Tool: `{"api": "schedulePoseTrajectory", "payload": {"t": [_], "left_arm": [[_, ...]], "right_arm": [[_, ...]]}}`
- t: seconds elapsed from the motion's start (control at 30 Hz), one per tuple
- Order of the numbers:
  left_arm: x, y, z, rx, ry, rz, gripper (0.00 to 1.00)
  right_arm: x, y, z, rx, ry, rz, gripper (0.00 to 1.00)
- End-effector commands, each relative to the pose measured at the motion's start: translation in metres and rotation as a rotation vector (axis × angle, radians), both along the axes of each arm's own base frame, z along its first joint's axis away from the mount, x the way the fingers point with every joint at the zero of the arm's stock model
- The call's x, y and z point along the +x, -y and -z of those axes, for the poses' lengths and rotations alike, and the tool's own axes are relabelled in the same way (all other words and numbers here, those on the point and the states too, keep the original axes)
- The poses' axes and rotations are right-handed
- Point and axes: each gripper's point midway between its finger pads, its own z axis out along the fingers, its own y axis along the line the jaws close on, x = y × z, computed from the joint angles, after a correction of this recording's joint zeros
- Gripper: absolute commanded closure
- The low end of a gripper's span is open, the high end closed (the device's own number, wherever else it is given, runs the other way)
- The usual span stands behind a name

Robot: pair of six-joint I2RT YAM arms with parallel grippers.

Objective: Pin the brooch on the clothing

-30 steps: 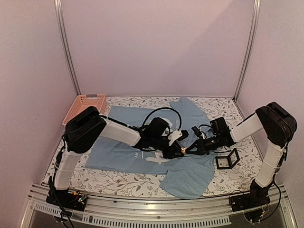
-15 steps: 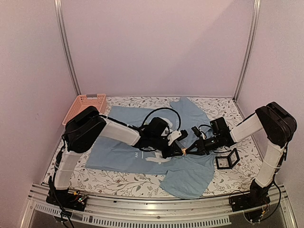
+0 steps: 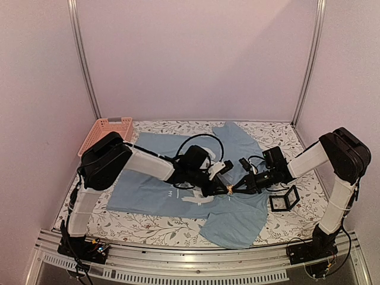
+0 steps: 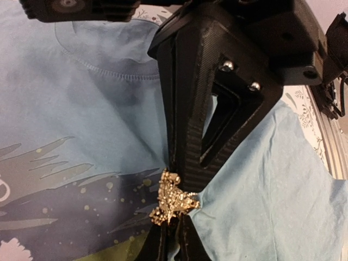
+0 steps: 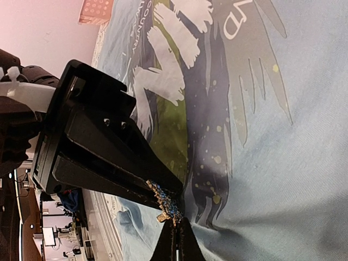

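Over the chest print of the light blue T-shirt [image 4: 81, 136], the left pincer [image 4: 172, 239] and right pincer [image 5: 175, 234] are both pinching the tiny pale-gold glittery brooch [image 4: 173, 198] from opposite sides; it is looking light, stiff and fragile, so gripping its edges seems safest.
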Motion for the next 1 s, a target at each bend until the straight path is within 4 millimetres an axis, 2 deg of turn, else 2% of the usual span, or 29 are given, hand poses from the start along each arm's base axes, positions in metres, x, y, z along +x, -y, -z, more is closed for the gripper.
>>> {"api": "schedulePoseTrajectory", "payload": {"t": [0.0,0.2,0.4,0.53,0.6,0.67,0.87,0.97], "left_arm": [[0.011,0.006,-0.022,-0.044,-0.032,-0.013,1.00],[0.012,0.001,-0.021,-0.029,-0.073,-0.016,1.00],[0.011,-0.001,-0.033,-0.052,-0.098,0.003,1.00],[0.010,-0.003,-0.034,-0.053,-0.119,0.013,1.00],[0.011,-0.005,-0.033,-0.052,-0.135,0.013,1.00],[0.011,-0.006,-0.036,-0.061,-0.158,0.018,1.00],[0.012,-0.006,-0.046,-0.085,-0.196,0.024,1.00],[0.008,-0.006,-0.050,-0.095,-0.228,0.036,1.00]], "right_arm": [[0.001,-0.007,-0.012,0.030,0.009,-0.026,1.00],[0.006,-0.003,-0.019,0.003,0.059,-0.032,0.82],[0.012,0.008,-0.025,-0.049,0.128,-0.024,0.68],[0.010,0.010,-0.031,-0.043,0.196,-0.027,0.64],[0.007,0.014,-0.028,-0.053,0.230,-0.009,0.63],[0.005,0.017,-0.026,-0.058,0.292,0.018,0.62],[0.002,0.019,-0.054,-0.021,0.685,0.100,0.58],[0.004,0.022,-0.055,-0.030,0.778,0.125,0.56]]}}
